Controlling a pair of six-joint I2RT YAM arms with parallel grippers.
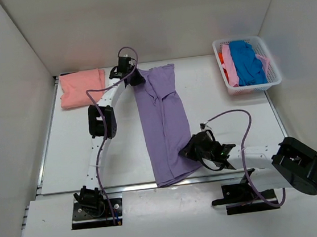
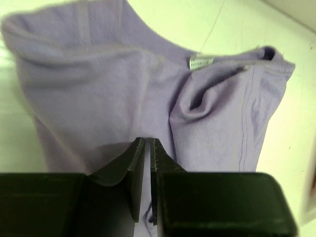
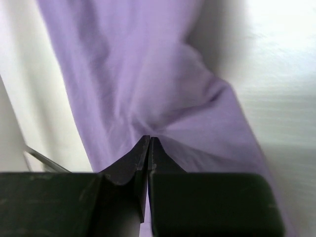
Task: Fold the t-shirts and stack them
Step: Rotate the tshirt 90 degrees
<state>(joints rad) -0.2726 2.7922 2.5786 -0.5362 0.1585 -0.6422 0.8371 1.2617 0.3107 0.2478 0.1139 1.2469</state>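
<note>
Well to the left of the purple shirt [image 1: 163,123], a salmon-pink shirt [image 1: 82,88] lies folded flat at the far left corner of the desk [image 1: 72,162]. The left arm [image 1: 100,122] stretches from the near edge up to the purple shirt's far left corner. There the left jaws are almost together, just over its cloth. In the left wrist view a small white label [image 2: 201,61] shows on the shirt just beyond them.

The purple shirt itself lies as one long strip down the middle of the desk, from the far side to the near edge. The right jaws are closed on its near right edge, with creases in the cloth running in to their tips, and the right arm [image 1: 254,156] lies low to the shirt's right.

Well to the right of the purple shirt, at the far right corner, a white basket [image 1: 255,86] holds a blue shirt [image 1: 248,62], a pink shirt [image 1: 229,59] and an orange shirt [image 1: 223,68], all bunched together.
</note>
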